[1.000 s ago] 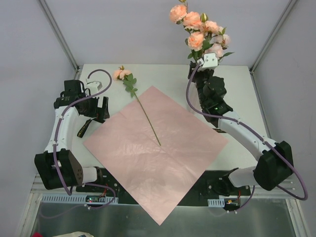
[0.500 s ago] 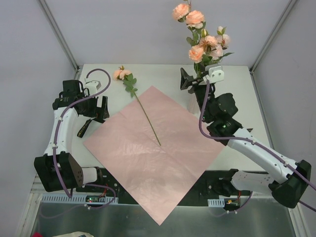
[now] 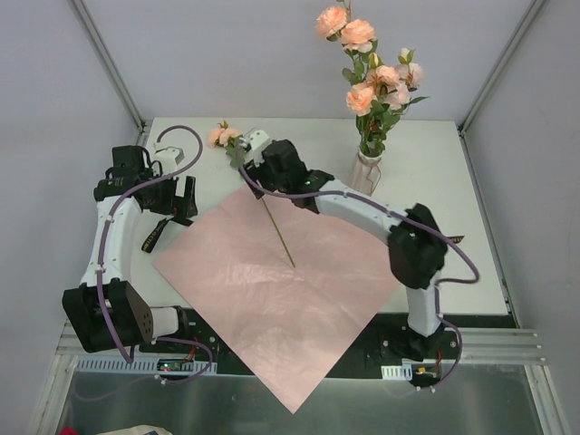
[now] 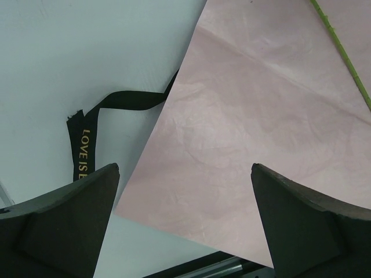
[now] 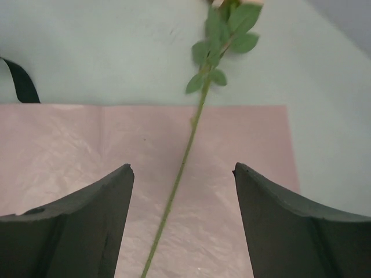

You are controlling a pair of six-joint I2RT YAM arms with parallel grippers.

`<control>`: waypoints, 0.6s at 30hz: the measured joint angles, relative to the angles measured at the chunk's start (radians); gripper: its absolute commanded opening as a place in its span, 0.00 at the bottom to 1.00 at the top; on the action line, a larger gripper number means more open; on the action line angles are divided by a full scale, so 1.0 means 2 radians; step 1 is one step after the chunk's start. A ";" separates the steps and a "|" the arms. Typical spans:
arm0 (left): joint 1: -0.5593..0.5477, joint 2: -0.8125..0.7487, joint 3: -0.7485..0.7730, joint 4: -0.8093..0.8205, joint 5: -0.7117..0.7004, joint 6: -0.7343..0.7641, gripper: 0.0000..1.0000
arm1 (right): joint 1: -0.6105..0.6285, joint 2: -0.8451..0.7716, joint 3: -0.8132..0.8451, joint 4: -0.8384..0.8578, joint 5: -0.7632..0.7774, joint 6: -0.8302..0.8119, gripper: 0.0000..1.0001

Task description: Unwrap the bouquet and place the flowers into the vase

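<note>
Item: single rose (image 5: 186,152), loose. Lies on the pink paper (image 5: 69,150) directly beneath our right claw (image 5: 182,167), stem running between its parted, empty jaws, bloom ahead. We judge it light, thin, bendy, bloom fragile: take mid-stem, below the leaves. Left claw (image 4: 184,168) parted, empty.

Left claw (image 4: 184,169), right claw (image 5: 182,167) spread, empty.

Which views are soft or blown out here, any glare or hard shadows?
Top external: even, diffuse light, sharp, shadows faint, no glare on the pink paper. Left wrist: crisp, ribbon lettering legible, fingers dark and close. Right wrist: softest, flower stem slightly blurred.
</note>
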 measured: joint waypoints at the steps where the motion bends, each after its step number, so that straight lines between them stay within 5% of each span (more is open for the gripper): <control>1: 0.000 0.000 0.000 -0.001 -0.001 0.003 0.96 | -0.001 0.036 0.026 -0.028 -0.013 0.002 0.72; 6: 0.000 0.000 -0.005 -0.001 -0.005 0.018 0.96 | -0.012 0.151 0.098 -0.118 -0.071 0.018 0.68; 18: 0.000 0.000 -0.024 -0.005 -0.007 0.035 0.95 | -0.031 0.179 0.142 -0.158 -0.096 0.031 0.65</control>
